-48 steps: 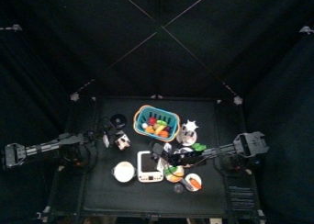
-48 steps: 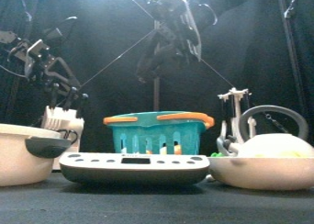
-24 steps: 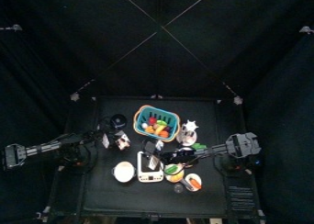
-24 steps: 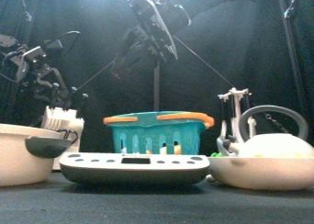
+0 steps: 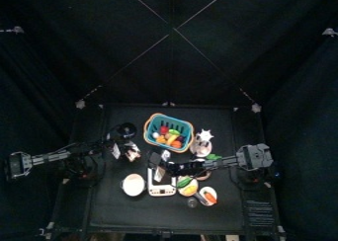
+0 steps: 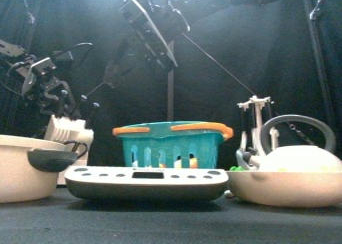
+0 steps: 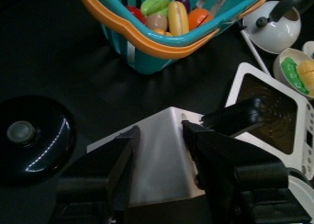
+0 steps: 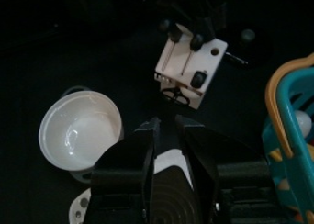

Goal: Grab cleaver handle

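Showing white knife block btwn parted left fingers [image 7: 123,168], not clamped; right fingers [image 8: 147,150] narrowly apart, empty; black surface [image 5: 106,191], black curtains [image 5: 79,47].

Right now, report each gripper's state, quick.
Left gripper: open, spread either side of a white knife block, not closed on it.
Right gripper: part open, empty.
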